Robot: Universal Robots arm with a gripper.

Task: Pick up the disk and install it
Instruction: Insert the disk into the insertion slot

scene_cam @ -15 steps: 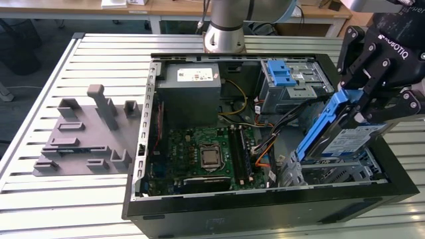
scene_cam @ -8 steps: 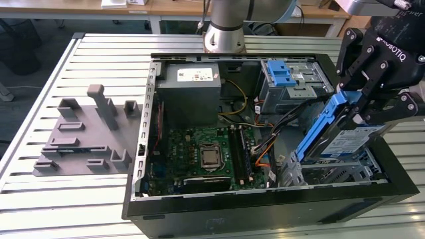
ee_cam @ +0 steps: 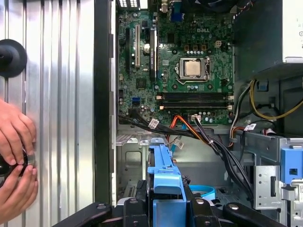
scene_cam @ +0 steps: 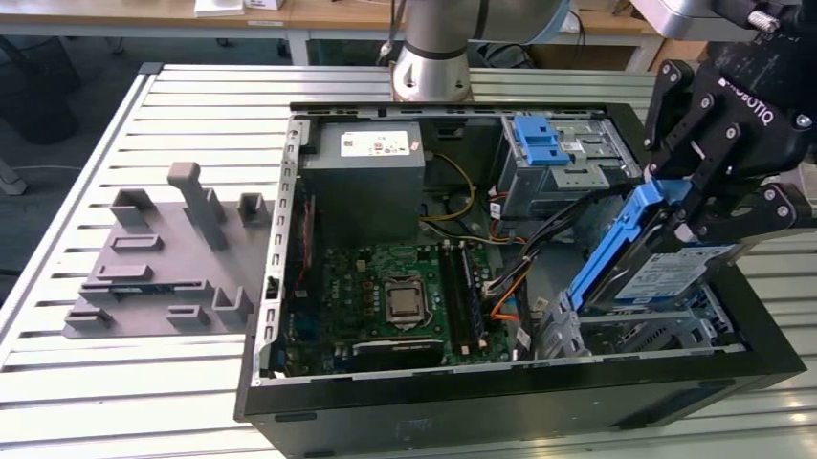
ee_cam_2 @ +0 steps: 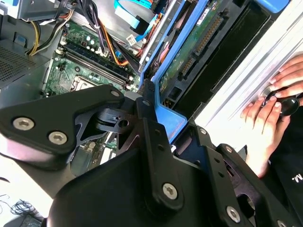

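Gripper (scene_cam: 690, 212) pinching the disk (scene_cam: 657, 277) over the open computer case (scene_cam: 511, 406).

The disk hangs tilted, its upper end clamped in the gripper and its lower end dipping toward the metal drive cage (scene_cam: 645, 335) in the case's corner on the exterior view's right; whether it touches the cage I cannot tell. Its blue side rail (scene_cam: 610, 251) faces the middle of the case, where the motherboard (scene_cam: 389, 287) lies flat. The grey power supply (scene_cam: 364, 158) sits at the case's far end, with a blue latch piece (scene_cam: 542, 143) beside it. Outside the case, on the table (scene_cam: 191, 96), a grey fixture block (scene_cam: 160, 268) lies toward the exterior view's left. In the first wrist view a person's hands (ee_cam: 16, 142) rest on the table just outside the case wall.
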